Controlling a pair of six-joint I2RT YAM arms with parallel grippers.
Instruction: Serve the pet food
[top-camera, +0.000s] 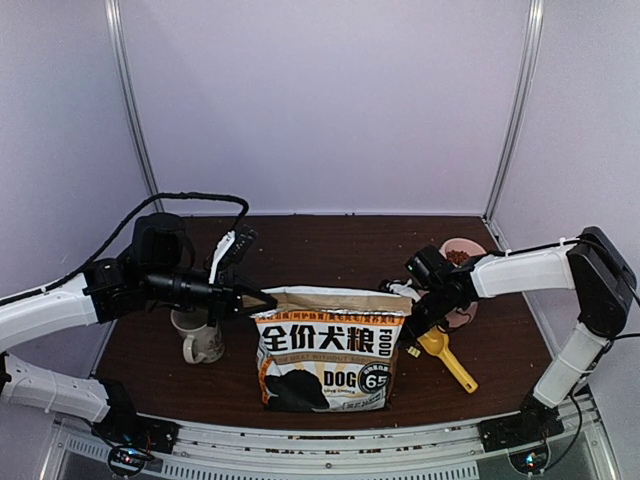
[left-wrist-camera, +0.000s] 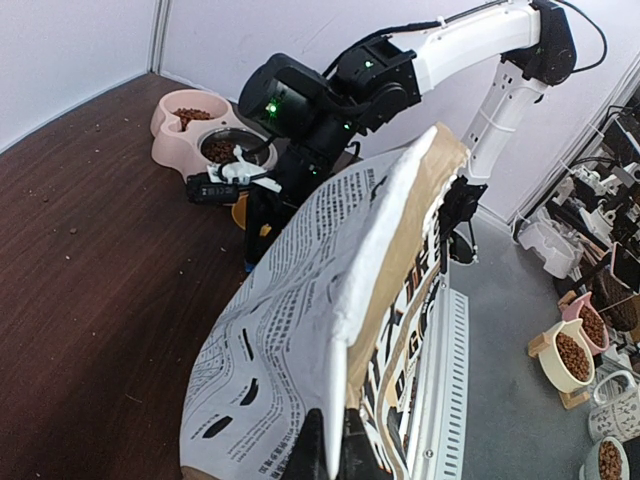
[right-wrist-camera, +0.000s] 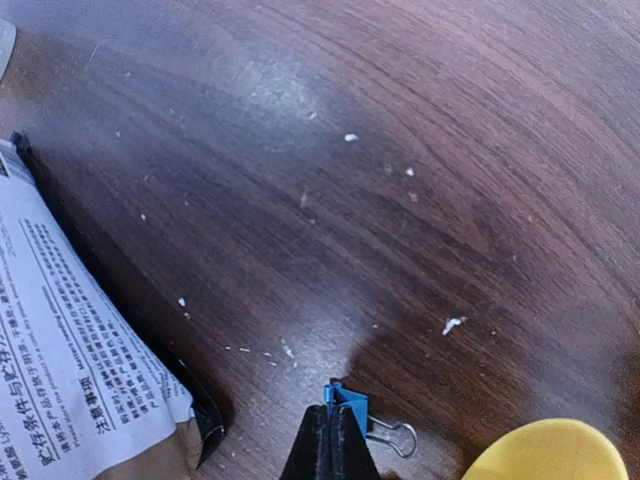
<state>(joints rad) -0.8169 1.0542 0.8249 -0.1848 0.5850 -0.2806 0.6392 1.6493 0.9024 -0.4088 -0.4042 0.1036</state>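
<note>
Twin arms: white shells, black joints.
Left arm trails black cable; left pincer black; right arm green-lit.

Brown paper bag, front: large black "全价犬粮", vertical "FOOD" beside it, "DOG" below, "65" in round badge. Back panel: dense small Chinese print, heading "注意事项" legible.

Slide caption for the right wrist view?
Right claw shut at blue binder clip; dog food bag left, yellow scoop right.

You are looking at a dark wood table boxed in by pale lavender walls, metal posts standing at the back corners, grey floor lying beside it.
</note>
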